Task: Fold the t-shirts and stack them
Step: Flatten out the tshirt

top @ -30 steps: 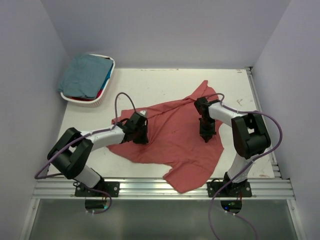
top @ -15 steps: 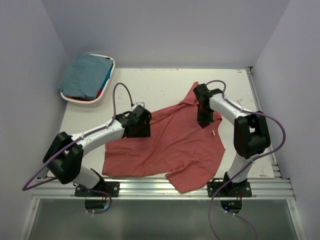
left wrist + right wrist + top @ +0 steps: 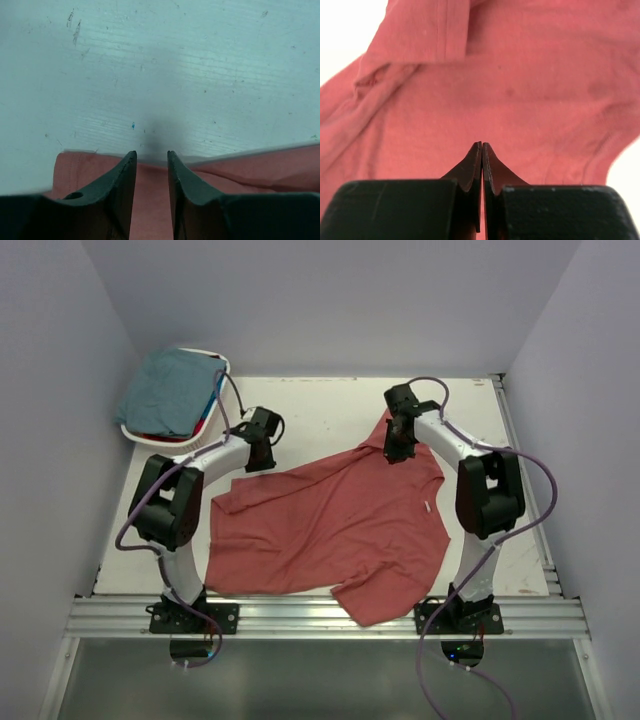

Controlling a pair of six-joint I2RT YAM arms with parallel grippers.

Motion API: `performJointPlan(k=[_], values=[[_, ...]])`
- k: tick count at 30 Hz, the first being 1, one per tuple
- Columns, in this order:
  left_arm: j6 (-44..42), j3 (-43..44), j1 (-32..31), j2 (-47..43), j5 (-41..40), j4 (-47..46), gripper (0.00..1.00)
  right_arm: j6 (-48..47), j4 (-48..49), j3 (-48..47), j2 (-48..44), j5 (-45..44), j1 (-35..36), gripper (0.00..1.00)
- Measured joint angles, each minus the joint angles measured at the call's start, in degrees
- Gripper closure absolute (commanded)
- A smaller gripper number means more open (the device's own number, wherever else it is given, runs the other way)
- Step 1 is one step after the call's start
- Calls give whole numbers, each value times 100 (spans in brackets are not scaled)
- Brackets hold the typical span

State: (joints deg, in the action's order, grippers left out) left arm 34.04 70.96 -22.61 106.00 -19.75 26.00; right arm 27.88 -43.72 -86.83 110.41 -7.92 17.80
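White desk (image 3: 330,400) from above: the brick-red t-shirt (image 3: 330,530) lies flatter at centre than a second ago, nearly ready to fold. A teal t-shirt (image 3: 170,390) tops the basket (image 3: 160,444) at ten o'clock. Left wrist: the left tool (image 3: 151,155) stands parted and empty over the shirt's edge. Right wrist: the right tool (image 3: 481,145) is closed above the cloth, pinching nothing visible.

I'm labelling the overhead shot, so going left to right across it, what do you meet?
The teal t-shirt on the white basket, left pincer, right pincer. The brick-red t-shirt spreads across both pincers' positions, so I leave it out.
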Motion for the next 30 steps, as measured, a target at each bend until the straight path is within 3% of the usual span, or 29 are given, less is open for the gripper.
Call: performJointPlan(k=[4,8,13,19,24,30], values=[[-26,20,9,127,44,31,64,7,186,-57,348,264,-109,89],[-39,-63,9,4,-4,26,56,0,542,240,282,492,-175,85],[-2,-376,13,-518,-435,177,39,-28,793,857,114,715,-179,84],[87,-625,415,-704,-592,146,41,-50,1069,1353,-46,868,-179,85],[96,-868,850,-476,-483,96,49,-63,1145,1421,-87,896,-179,85],[133,-903,905,-341,-170,-83,57,-83,1143,1421,-87,892,-179,86]])
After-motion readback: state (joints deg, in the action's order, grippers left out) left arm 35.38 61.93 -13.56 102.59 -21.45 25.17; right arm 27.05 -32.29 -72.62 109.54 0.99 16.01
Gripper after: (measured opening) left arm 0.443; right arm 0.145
